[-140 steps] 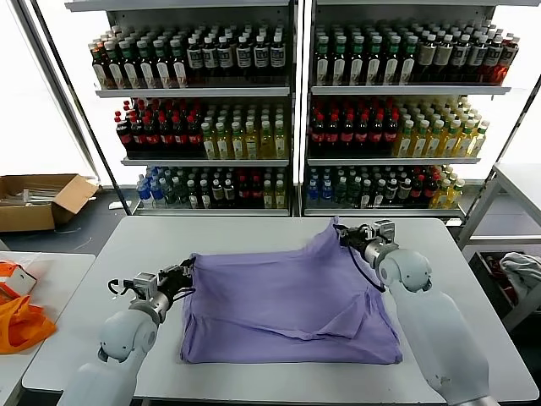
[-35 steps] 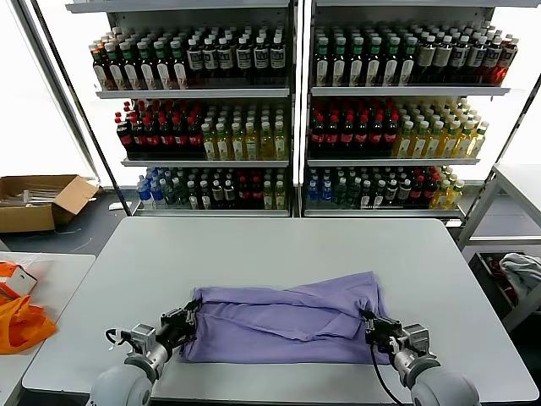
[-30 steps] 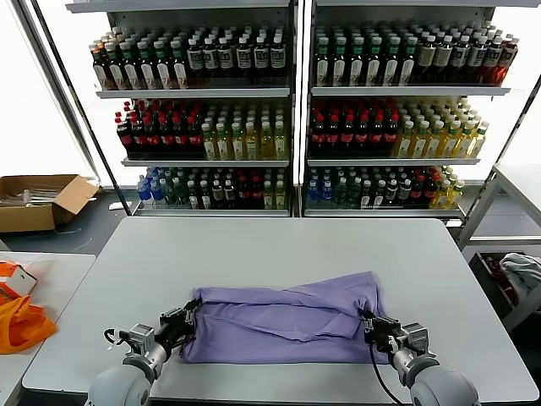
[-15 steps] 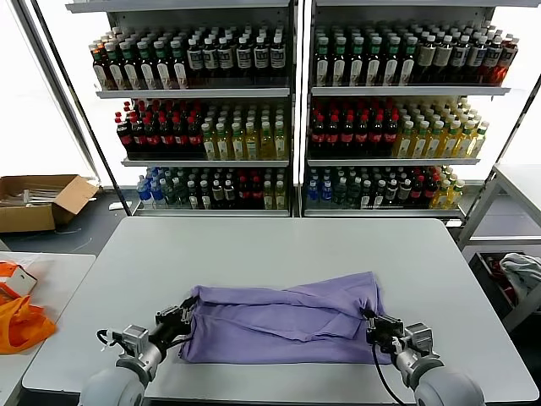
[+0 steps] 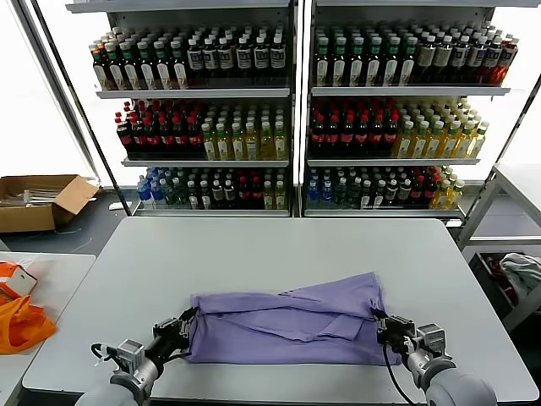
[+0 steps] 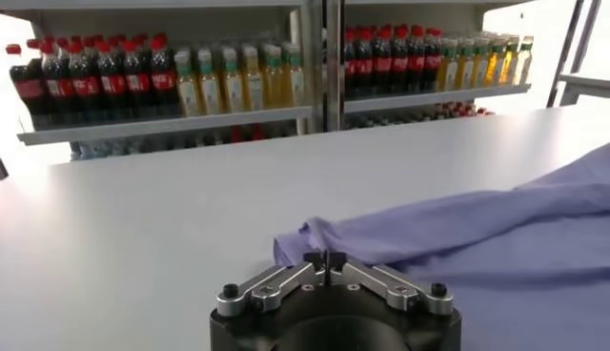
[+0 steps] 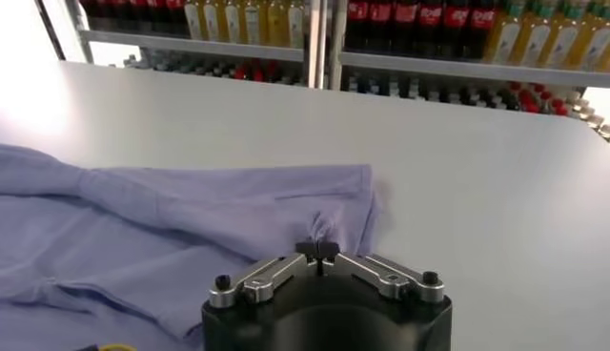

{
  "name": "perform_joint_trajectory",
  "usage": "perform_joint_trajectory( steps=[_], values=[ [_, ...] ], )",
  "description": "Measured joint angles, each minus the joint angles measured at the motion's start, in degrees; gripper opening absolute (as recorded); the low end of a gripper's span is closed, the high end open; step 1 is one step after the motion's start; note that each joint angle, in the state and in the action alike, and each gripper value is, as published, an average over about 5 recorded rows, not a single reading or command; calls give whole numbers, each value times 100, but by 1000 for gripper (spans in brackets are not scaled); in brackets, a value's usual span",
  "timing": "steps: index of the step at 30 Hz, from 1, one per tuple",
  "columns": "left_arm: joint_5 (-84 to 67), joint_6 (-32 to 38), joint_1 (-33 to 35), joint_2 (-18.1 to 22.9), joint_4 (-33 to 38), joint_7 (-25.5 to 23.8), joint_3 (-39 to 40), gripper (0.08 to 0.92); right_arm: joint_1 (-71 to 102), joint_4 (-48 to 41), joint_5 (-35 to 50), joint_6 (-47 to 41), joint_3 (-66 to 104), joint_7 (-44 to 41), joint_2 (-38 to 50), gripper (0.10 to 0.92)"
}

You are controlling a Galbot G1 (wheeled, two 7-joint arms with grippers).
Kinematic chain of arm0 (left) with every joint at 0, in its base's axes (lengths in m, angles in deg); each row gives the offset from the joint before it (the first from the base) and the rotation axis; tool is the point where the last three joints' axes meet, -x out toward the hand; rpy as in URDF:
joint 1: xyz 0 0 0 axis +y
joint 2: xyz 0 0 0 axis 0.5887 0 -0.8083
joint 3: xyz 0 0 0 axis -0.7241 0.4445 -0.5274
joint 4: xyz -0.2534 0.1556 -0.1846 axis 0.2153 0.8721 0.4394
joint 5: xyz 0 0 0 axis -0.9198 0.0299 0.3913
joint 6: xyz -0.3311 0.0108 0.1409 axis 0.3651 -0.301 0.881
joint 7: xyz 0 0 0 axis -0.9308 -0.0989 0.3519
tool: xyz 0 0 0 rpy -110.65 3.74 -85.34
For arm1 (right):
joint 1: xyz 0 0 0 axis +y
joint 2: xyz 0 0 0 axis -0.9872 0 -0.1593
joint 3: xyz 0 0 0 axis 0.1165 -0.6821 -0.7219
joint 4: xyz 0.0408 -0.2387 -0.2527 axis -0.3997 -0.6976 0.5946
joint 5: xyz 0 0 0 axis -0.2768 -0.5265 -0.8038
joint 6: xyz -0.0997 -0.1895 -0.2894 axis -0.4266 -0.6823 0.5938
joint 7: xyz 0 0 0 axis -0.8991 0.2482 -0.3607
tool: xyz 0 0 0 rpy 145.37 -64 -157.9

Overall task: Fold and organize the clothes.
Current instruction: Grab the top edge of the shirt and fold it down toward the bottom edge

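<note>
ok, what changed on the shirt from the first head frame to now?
Both grippers, left gripper and right gripper, pulled back toward the robot, folding the far half of the lavender T-shirt over the near half; it now lies as a narrower band. Over the last second both crept a bit nearer the table's front edge. Both stayed shut on the T-shirt's edges; shelves unchanged.

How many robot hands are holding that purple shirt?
2. The left gripper pinches the shirt at its left edge; the right gripper pinches its right edge. Both are shut on the fabric.
</note>
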Motion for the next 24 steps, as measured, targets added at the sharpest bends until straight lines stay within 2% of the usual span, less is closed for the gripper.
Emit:
perform_joint_trajectory(
  steps=[18,21,24],
  values=[
    [1,3,299,-54,271,-8,-194,81,-88,-67,123,6,122,-97,29,109],
    [32,25,293,-12,252,9,-186,81,-58,-76,16,11,100,-158,16,136],
    [64,41,295,35,243,43,-174,87,-15,-68,-146,15,110,-208,17,208]
  ],
)
